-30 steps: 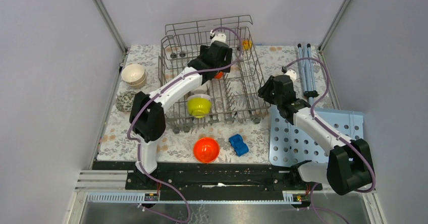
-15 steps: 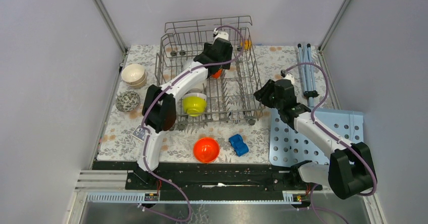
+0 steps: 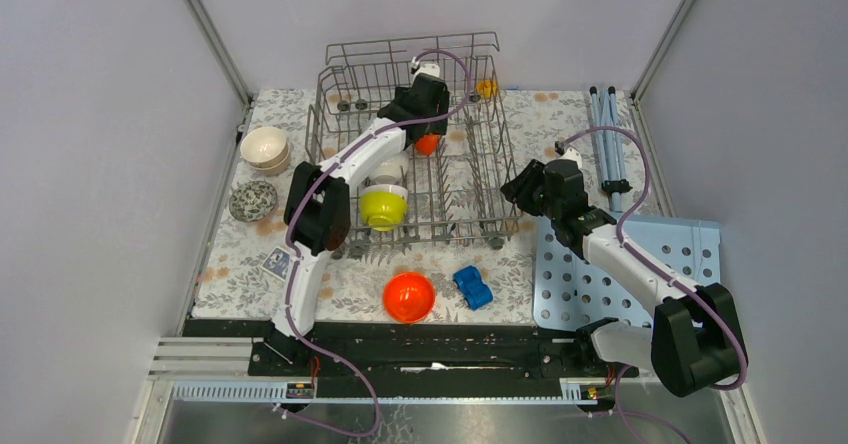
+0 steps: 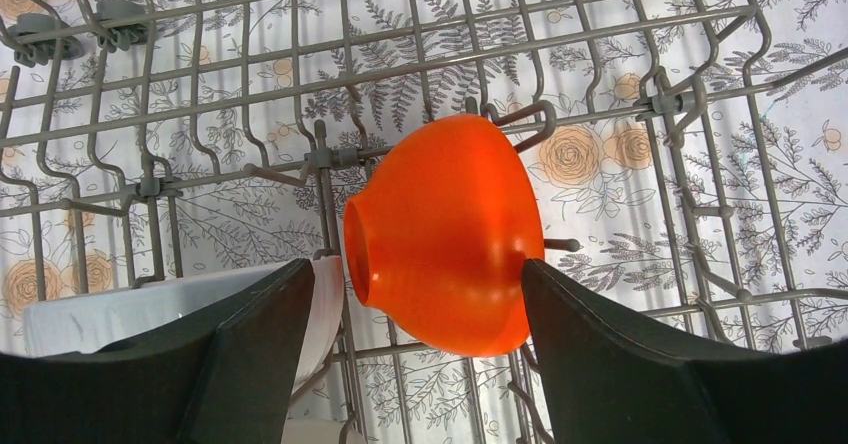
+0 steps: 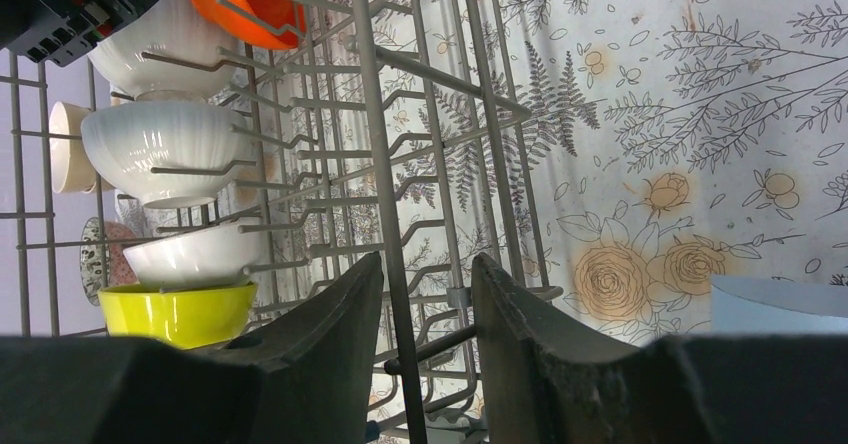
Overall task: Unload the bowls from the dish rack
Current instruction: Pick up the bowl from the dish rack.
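The grey wire dish rack (image 3: 497, 129) stands at the back of the table. My left gripper (image 3: 425, 134) reaches into its far part. In the left wrist view the left gripper (image 4: 415, 269) is open astride an orange bowl (image 4: 445, 234) lying on its side among the tines (image 4: 400, 69). The right finger touches the bowl and a gap shows at the left finger. A white bowl (image 4: 150, 304) sits just left. My right gripper (image 3: 515, 186) is at the rack's right side. The right gripper (image 5: 428, 261) straddles an upright rack wire (image 5: 365, 64), open, with a gap beside the wire.
A yellow-green bowl (image 3: 384, 207) and white bowls (image 3: 385, 172) sit in the rack. On the table are an orange bowl (image 3: 408, 296), stacked beige bowls (image 3: 265, 148), a patterned bowl (image 3: 252, 201), a blue toy car (image 3: 473, 287), a light-blue perforated board (image 3: 600, 284) and blue rods (image 3: 605, 134).
My left arm has moved lower into the rack and its jaws have narrowed a little. The rack has shifted slightly left, and the right gripper has followed its side.
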Controlling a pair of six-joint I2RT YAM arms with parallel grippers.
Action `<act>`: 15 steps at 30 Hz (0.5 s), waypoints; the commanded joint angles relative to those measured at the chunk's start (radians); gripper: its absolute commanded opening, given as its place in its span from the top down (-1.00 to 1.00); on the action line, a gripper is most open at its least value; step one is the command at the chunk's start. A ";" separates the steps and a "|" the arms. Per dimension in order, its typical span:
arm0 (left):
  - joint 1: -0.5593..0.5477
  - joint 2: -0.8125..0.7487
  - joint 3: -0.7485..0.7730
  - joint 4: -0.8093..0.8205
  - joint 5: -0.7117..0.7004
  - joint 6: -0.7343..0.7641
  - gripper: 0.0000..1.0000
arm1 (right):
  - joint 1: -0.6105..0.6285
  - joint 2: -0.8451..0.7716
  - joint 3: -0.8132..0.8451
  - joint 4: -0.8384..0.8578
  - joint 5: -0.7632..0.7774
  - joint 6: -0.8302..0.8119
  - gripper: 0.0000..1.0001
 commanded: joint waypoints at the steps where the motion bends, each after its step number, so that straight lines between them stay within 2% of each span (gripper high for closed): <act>1: 0.009 0.017 0.038 0.013 0.013 0.001 -0.59 | 0.015 -0.018 -0.014 0.016 -0.067 0.016 0.09; 15: 0.000 -0.027 -0.015 0.041 0.038 -0.031 -0.74 | 0.015 -0.025 -0.017 0.014 -0.064 0.015 0.02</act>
